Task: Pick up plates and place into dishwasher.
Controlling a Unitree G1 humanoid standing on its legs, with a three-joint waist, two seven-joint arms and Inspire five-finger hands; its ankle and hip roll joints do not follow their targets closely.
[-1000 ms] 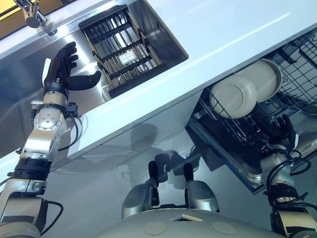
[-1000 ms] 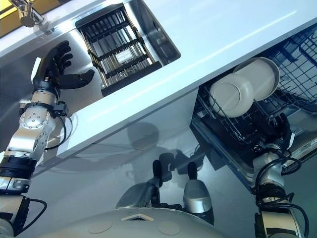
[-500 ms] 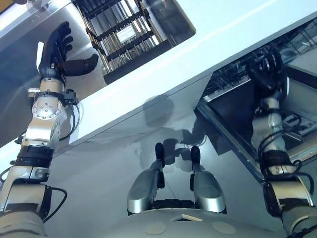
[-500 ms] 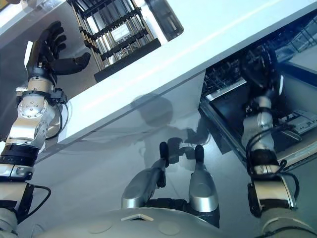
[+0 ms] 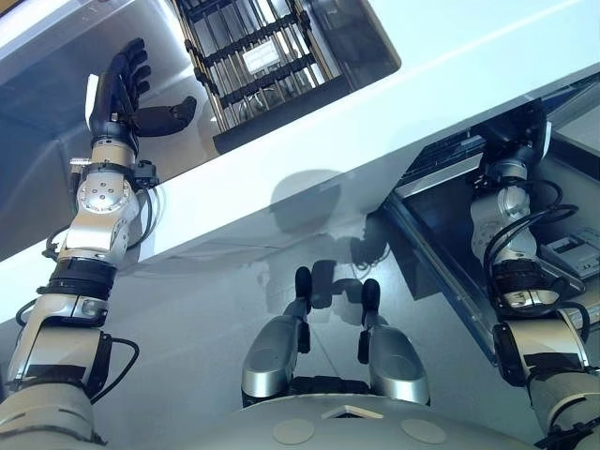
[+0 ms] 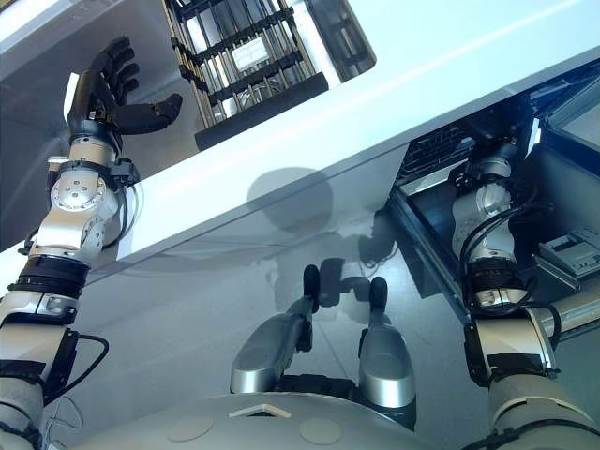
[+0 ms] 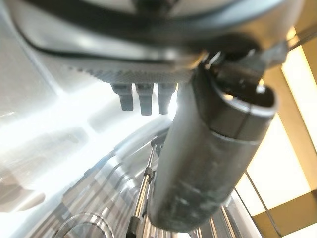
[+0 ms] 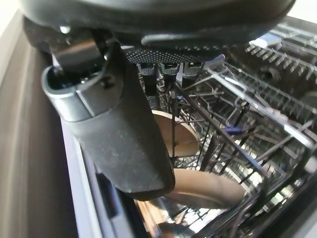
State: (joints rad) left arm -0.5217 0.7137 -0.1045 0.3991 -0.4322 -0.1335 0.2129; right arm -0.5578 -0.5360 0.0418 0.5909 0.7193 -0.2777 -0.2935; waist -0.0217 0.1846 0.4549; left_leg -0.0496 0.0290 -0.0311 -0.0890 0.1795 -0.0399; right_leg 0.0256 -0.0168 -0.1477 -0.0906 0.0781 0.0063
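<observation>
R hand (image 8: 115, 126) is inside the dishwasher (image 5: 448, 214) under the desk (image 5: 450, 66) edge, fingers straight, holding nothing. I see plates (image 8: 205, 191) standing in its wire basket (image 8: 257, 101), just past the thumb. Farther off, L hand (image 5: 117, 94) is spread open & empty over the sink (image 5: 47, 122), beside a black rack (image 5: 272, 66).

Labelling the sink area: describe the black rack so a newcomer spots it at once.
Start at the white counter, then find the steel sink sunk into it. The rack sits in the sink's basin, beside the open left robot hand; it is the one dark, barred thing among smooth steel and white.
</observation>
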